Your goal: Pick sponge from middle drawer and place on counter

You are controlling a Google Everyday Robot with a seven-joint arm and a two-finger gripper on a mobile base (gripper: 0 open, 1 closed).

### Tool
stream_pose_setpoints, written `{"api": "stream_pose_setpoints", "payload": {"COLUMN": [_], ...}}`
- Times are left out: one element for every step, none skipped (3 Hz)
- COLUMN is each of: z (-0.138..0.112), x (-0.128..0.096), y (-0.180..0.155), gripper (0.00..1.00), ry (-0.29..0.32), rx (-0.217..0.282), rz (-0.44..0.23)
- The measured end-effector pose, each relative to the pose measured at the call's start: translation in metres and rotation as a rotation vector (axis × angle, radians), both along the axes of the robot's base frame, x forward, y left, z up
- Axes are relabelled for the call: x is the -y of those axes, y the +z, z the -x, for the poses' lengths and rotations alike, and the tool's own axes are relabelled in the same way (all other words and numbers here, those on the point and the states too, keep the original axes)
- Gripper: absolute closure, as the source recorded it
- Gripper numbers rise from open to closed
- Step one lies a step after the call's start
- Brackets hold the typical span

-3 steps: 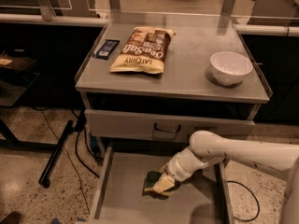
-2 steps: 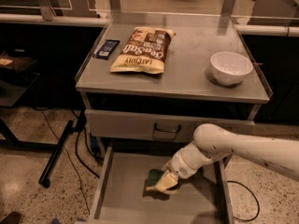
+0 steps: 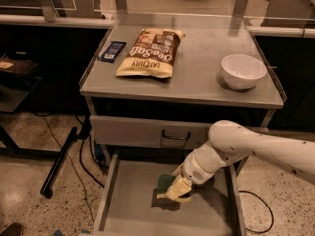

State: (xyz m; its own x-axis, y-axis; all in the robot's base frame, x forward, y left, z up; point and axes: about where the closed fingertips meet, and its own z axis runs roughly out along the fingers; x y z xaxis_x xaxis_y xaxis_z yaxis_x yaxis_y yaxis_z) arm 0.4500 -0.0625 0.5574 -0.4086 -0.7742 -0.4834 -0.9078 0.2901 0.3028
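Comparing this moment with a second ago, there is a shift low down: the end effector has risen inside the middle drawer, right of the centre of its bare floor. There is a change higher up too. The rounded white elbow of the arm has risen a little and swung slightly to the right, now sitting level with the right end of the closed drawer front. The sponge has moved up with the end effector; it shows as a dark green patch touching the left side of the end effector, as before.

My reading is that the reach is over and the arm has begun to draw upward. A clear lift has happened, but the carry to the desk is still wholly ahead.

The sponge hangs in the open drawer, partly covered by the pale tip of the end effector, which overlaps its right edge. A dark shadow sits on the floor just below both. The end effector is clamped on the sponge.

Up on the desk, the chip bag and the dark blue packet take the left half and the white bowl the right, with bare metal between and in front of them.
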Motion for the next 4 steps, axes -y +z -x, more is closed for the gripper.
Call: {"api": "stream_pose_setpoints", "payload": {"z": [-0.002, -0.005, -0.005, 0.001], "x": [0.002, 0.014, 0.027, 0.034], "y": [0.003, 0.037, 0.095, 0.151], "gripper": [1.00, 1.00, 1.00, 1.00], "ry": [-0.038, -0.145, -0.239, -0.307], "rx": [0.008, 0.054, 0.146, 0.243], "rz": [0.005, 0.039, 0.089, 0.127]}}
